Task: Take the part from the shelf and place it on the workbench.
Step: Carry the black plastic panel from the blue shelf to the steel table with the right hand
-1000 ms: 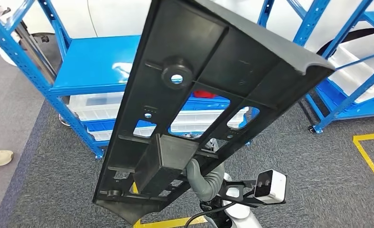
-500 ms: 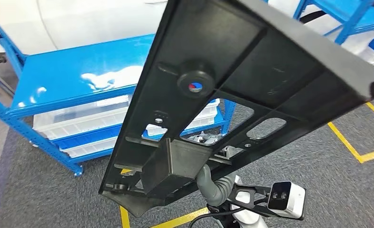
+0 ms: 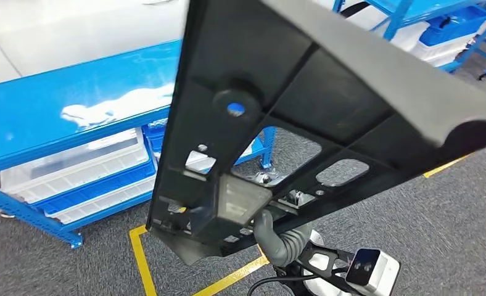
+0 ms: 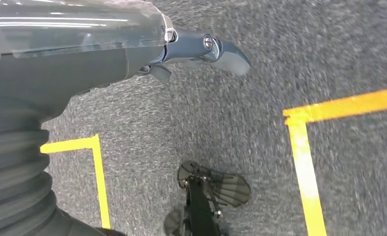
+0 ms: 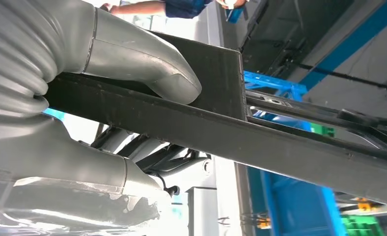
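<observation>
Whole scene shifted, so turning with black ribbed panel (image 3: pixel 302 117) aloft in front of blue shelf (image 3: pixel 55 117). Right hand (image 5: pixel 83 98) fingers clamp its rib; left hand (image 4: pixel 201 49) hangs, fingers open, grasping nothing. Worktop unseen.

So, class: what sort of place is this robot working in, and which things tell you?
Probably a factory or warehouse floor: blue steel shelving holding pale plastic bins, yellow lines taped on grey carpet, and a large black part.
</observation>
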You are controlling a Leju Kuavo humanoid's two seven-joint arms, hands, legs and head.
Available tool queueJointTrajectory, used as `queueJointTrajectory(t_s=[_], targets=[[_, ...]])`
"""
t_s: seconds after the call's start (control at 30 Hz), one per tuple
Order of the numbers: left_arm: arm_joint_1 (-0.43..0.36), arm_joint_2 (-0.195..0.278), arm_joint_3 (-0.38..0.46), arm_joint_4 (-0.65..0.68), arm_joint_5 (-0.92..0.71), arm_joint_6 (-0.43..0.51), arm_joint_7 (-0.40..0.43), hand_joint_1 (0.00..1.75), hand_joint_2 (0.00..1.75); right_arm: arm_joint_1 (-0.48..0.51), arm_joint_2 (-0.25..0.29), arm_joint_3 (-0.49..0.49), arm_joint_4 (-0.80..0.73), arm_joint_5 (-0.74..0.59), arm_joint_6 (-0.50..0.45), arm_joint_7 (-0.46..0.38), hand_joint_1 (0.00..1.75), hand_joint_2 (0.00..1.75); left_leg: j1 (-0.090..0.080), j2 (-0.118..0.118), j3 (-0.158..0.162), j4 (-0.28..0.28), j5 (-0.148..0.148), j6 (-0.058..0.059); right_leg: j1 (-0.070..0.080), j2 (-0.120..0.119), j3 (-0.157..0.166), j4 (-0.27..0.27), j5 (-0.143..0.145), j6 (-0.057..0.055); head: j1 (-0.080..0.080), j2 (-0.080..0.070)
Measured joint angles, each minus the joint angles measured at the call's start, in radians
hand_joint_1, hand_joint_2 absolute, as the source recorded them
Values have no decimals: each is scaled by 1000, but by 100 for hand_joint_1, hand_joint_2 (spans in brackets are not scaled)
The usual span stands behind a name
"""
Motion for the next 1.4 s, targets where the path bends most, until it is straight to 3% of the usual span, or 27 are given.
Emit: queueJointTrajectory(t_s=[0.07, 0.13, 0.2, 0.27, 0.3, 0.33, 0.37, 0.4, 0.43, 0.5, 0.57, 0.63, 0.67, 0.73, 0.8, 0.87, 0.9, 0.93, 1.0, 1.07, 1.13, 1.2, 1.27, 1.33, 1.37, 1.4], targets=[[0, -5, -3, 0, -3, -3, 0, 0, 175, -8, -3, 21, -5, 15, -32, 0, 175, 175, -5, 18, 3, 3, -4, -11, 8, -21, 27, -60, 11, -14, 0, 0], [-2, -10, -7, 0, -7, -12, -2, 0, 175, -15, -7, 42, -7, 23, -65, 0, 175, 175, -4, 33, 5, 2, -6, -23, 9, 1, 24, -64, 15, -27, 0, 0], [-5, -15, -12, 0, -13, -27, -5, 0, 175, -24, -10, 64, -11, 27, -92, 0, 175, 175, 0, 4, -3, 30, -31, -33, 5, 20, 25, -72, 22, -41, 0, 0], [-3, -18, -15, 0, -17, -38, -5, 0, 175, -38, -13, 89, -14, 26, -114, 0, 175, 175, 3, -47, -47, 136, -94, -40, 2, 42, 25, -75, 27, -50, 0, 0], [0, -19, -16, 1, -16, -40, -4, 0, 175, -42, -14, 99, -14, 22, -121, 0, 175, 175, 3, -61, -78, 206, -126, -41, 3, 55, 24, -75, 27, -53, 0, 0], [3, -20, -16, 1, -13, -38, -3, 0, 175, -45, -16, 107, -14, 18, -124, 0, 175, 175, 4, -66, -104, 262, -145, -42, 4, 68, 24, -74, 28, -54, 0, 0], [4, -20, -15, 1, -10, -37, -2, 0, 175, -45, -19, 113, -14, 12, -125, 0, 175, 175, 4, -69, -116, 285, -142, -43, 4, 82, 25, -74, 28, -54, 0, 0], [5, -20, -15, 1, -7, -35, -1, 0, 175, -46, -21, 118, -14, 5, -124, 0, 175, 175, 4, -72, -111, 269, -120, -42, 5, 96, 26, -72, 28, -53, 0, 0], [4, -20, -15, 1, -4, -34, -1, 0, 175, -48, -23, 123, -14, -4, -122, 0, 175, 175, 5, -77, -88, 216, -83, -40, 4, 111, 27, -70, 27, -52, 0, 0], [3, -20, -14, 1, 0, -33, -3, 0, 175, -55, -26, 126, -14, -29, -116, 0, 175, 175, 10, -116, -28, 80, -22, -36, 4, 136, 26, -63, 24, -45, 0, 0], [4, -20, -13, 1, 2, -31, -4, 0, 175, -63, -30, 126, -13, -50, -106, 0, 175, 175, 11, -146, -1, 18, -10, -30, 3, 158, 17, -57, 24, -32, 0, 0], [3, -21, -12, 1, 3, -30, -5, 0, 175, -67, -35, 125, -13, -60, -100, 0, 175, 175, 10, -135, 0, 14, -10, -20, 1, 178, 9, -58, 29, -17, 0, 0], [1, -22, -12, 1, 4, -30, -6, 0, 175, -68, -38, 124, -13, -63, -98, 0, 175, 175, 11, -124, 1, 9, -7, -12, 1, 174, 5, -54, 27, -12, 0, 0], [-1, -23, -12, 1, 5, -30, -6, 0, 175, -73, -42, 123, -13, -67, -95, 0, 175, 175, 13, -100, 3, 0, -2, 2, 4, 131, -21, 0, -7, -4, 0, 0], [2, -23, -10, 1, 8, -26, -4, 0, 175, -76, -46, 120, -12, -75, -83, 0, 175, 175, 8, -75, 3, 0, -2, 9, 3, 79, -82, 125, -68, 0, 0, 0], [5, -23, -7, 1, 12, -17, 1, 0, 175, -75, -49, 115, -8, -85, -65, 0, 175, 175, 5, -47, 2, 0, -4, 11, 0, 63, -129, 217, -94, 3, 0, 0], [5, -24, -5, 1, 12, -13, 4, 0, 175, -73, -50, 111, -6, -88, -56, 0, 175, 175, 4, -35, 3, 1, -5, 10, -1, 59, -127, 211, -79, 3, 0, 0], [4, -25, -3, 1, 13, -11, 6, 0, 175, -72, -51, 107, -4, -89, -49, 0, 175, 175, 4, -23, 4, 1, -7, 9, -1, 52, -104, 167, -50, 1, 0, 0], [4, -28, 0, 1, 10, -6, 10, 0, 175, -69, -51, 96, -3, -87, -38, 0, 175, 175, 1, -4, 9, 3, -12, 2, 5, 9, -29, 25, 8, -9, 0, 0], [4, -29, 2, 1, 6, -2, 12, 0, 175, -69, -51, 86, -3, -83, -31, 0, 175, 175, -3, 14, 14, 4, -17, -7, 16, -21, 9, -54, 26, -23, 0, 0], [3, -30, 5, 1, 5, -1, 13, 0, 175, -66, -50, 78, -4, -82, -29, 0, 175, 175, -5, 33, 19, 2, -19, -18, 19, -3, 6, -61, 26, -34, 0, 0], [0, -30, 6, 1, 2, 0, 13, 0, 175, -64, -50, 72, -6, -79, -29, 0, 175, 175, -2, 13, 19, 14, -34, -30, 13, 19, 9, -69, 32, -46, 0, 0], [1, -30, 6, 1, -6, -1, 13, 0, 175, -65, -46, 67, -8, -75, -32, 0, 175, 175, 2, -41, -15, 95, -87, -37, 8, 40, 12, -76, 38, -57, 0, 0], [5, -30, 6, 1, -14, -1, 16, 0, 175, -63, -42, 63, -11, -71, -40, 0, 175, 175, 3, -67, -79, 229, -147, -40, 8, 66, 10, -75, 39, -62, 0, 0], [7, -30, 6, 1, -17, -1, 19, 0, 175, -60, -41, 60, -13, -69, -46, 0, 175, 175, 3, -70, -101, 272, -156, -42, 9, 81, 10, -74, 39, -63, 0, 0], [7, -30, 6, 1, -18, -1, 23, 0, 175, -55, -42, 56, -16, -69, -53, 0, 175, 175, 4, -72, -107, 280, -144, -42, 9, 95, 10, -73, 39, -62, 0, 0]])
